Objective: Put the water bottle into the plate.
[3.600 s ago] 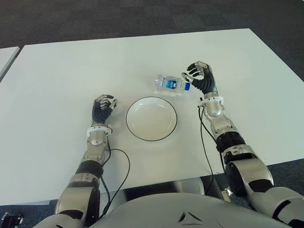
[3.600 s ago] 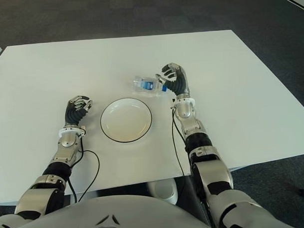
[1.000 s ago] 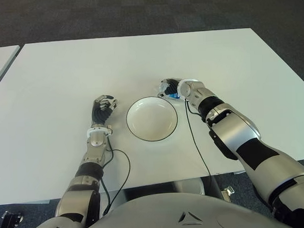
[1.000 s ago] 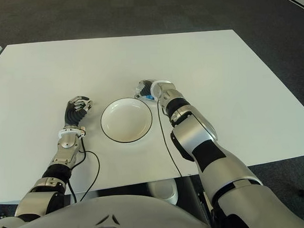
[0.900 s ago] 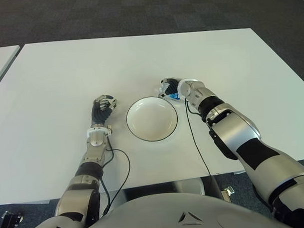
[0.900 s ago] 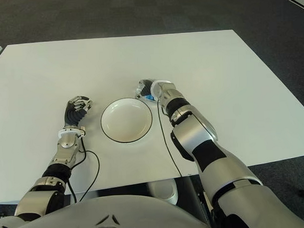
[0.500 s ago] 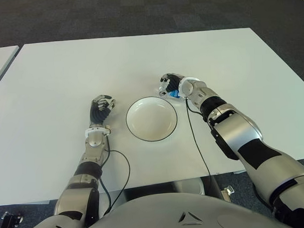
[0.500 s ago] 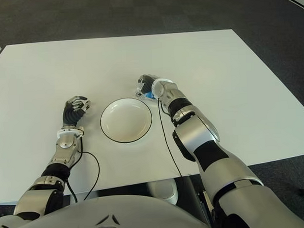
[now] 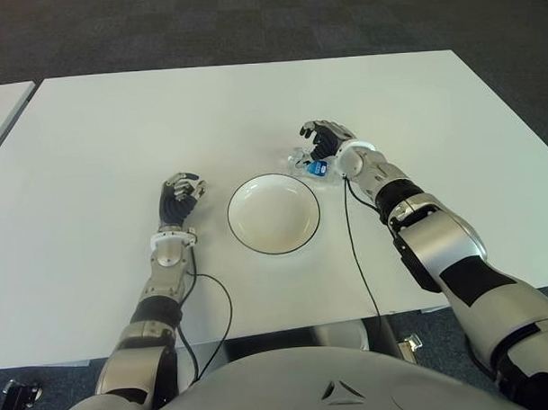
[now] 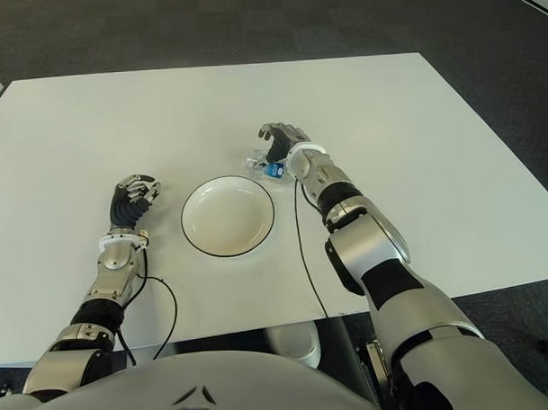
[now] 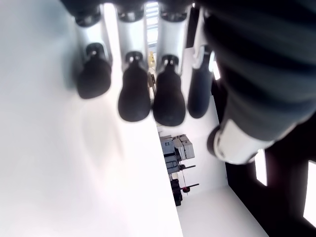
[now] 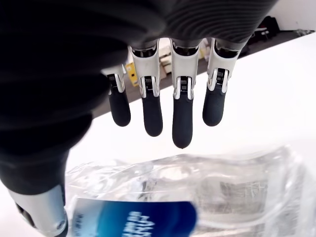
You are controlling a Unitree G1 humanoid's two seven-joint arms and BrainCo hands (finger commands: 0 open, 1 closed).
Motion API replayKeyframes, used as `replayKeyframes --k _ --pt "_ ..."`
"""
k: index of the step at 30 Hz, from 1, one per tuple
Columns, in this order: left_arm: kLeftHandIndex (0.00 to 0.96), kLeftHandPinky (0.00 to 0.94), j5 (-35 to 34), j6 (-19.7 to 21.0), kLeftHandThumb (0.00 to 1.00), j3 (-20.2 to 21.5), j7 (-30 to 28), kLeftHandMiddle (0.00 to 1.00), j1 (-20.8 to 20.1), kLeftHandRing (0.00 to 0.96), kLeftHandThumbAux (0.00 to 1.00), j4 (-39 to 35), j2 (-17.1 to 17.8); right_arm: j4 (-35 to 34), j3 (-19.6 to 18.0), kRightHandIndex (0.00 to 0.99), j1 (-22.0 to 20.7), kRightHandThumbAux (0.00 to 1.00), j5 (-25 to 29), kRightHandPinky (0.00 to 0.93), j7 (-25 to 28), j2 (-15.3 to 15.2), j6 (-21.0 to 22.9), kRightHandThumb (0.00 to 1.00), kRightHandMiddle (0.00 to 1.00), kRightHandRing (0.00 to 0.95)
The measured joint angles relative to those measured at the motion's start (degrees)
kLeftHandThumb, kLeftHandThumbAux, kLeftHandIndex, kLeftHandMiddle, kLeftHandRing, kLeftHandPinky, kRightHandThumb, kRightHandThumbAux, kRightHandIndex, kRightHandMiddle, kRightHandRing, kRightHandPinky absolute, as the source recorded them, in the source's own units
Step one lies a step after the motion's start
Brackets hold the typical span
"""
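1. Right hand (image 9: 324,140) of mine shows just right of centre in the upper half of the left eye view, fingers (image 12: 181,116) extended and apart, clamping nothing.
2. Just below those fingers and toward the plate lies the water bottle (image 9: 307,162), on its side on the white table (image 9: 109,130). In my right wrist view its clear body and blue label (image 12: 129,220) fill the lower part of the picture, under my fingertips, and I can't tell whether they touch it.
3. Its long axis seems to run roughly left to right across the frame, so I judge my fingers lie across it, fit for closing around its girth.
4. Plate (image 9: 273,213) sits just below and left of the bottle, near but apart from it.
5. Left hand (image 9: 178,197) shows left of the plate, fingers curled on nothing; my right is much the nearer.
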Motion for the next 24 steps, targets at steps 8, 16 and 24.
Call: replayKeyframes --k 8,16,24 --pt "0.438 0.753 -0.59 1.35 0.707 0.01 -0.28 0.755 1.11 0.751 0.719 -2.35 -0.12 -0.71 -1.0 0.417 2.35 0.722 0.43 0.506 -7.61 -0.75 -1.19 0.695 0.422 0.455" --pt "0.438 0.748 -0.99 1.63 0.707 0.01 -0.86 0.757 1.48 0.751 0.718 -3.2 -0.15 -1.67 -3.18 0.431 4.25 0.72 1.66 0.633 -16.43 -0.68 -1.85 0.709 0.57 0.589" --pt "0.438 0.749 -1.06 2.71 0.707 0.05 -0.98 0.76 2.03 0.75 0.718 -4.49 -0.41 -1.86 -5.22 0.439 5.59 0.72 3.48 0.822 -21.04 -0.23 -4.08 0.709 0.769 0.782"
